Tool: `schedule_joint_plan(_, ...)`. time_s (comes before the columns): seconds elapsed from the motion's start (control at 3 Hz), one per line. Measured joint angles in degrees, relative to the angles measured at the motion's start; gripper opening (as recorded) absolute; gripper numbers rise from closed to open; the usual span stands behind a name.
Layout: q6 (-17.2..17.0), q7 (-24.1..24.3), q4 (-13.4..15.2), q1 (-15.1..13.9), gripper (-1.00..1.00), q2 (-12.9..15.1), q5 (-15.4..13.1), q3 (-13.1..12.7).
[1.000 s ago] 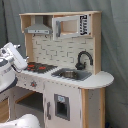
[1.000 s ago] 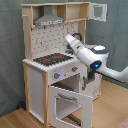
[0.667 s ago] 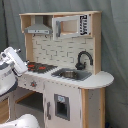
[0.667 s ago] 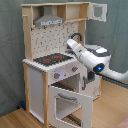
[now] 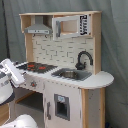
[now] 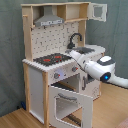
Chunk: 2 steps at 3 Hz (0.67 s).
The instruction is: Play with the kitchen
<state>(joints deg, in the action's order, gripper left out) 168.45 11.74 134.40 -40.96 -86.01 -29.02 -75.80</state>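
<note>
Standing against a grey-green curtain, the kitchen fills the middle of both exterior views, a tall toy of pale wood and white panels resting on a wooden floor. Its black hob with red rings lies on the counter, and beside it sits the sink with a curved black faucet rising behind. A grey hood hangs above the hob under the top shelf. In the second exterior view the oven door is swung down and open at the front, while an upper cupboard door stands ajar at the second exterior view's right.

The white arm reaches in from the second exterior view's right, its slim end close to the front edge of the counter near the hob's knobs. In the first exterior view the gripper shows at the first exterior view's left, just beside the hob's end of the counter. Whether its fingers are apart or together, I cannot tell.
</note>
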Motion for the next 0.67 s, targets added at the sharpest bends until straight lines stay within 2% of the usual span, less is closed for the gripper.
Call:
schedule_joint_plan(0.33, 1.66, 0.04, 4.43, 2.68, 1.00, 0.16, 0.00, -2.93)
schedule_joint_plan(0.67, 6.37, 0.35, 7.71, 2.68, 1.00, 0.49, 0.00, -3.47)
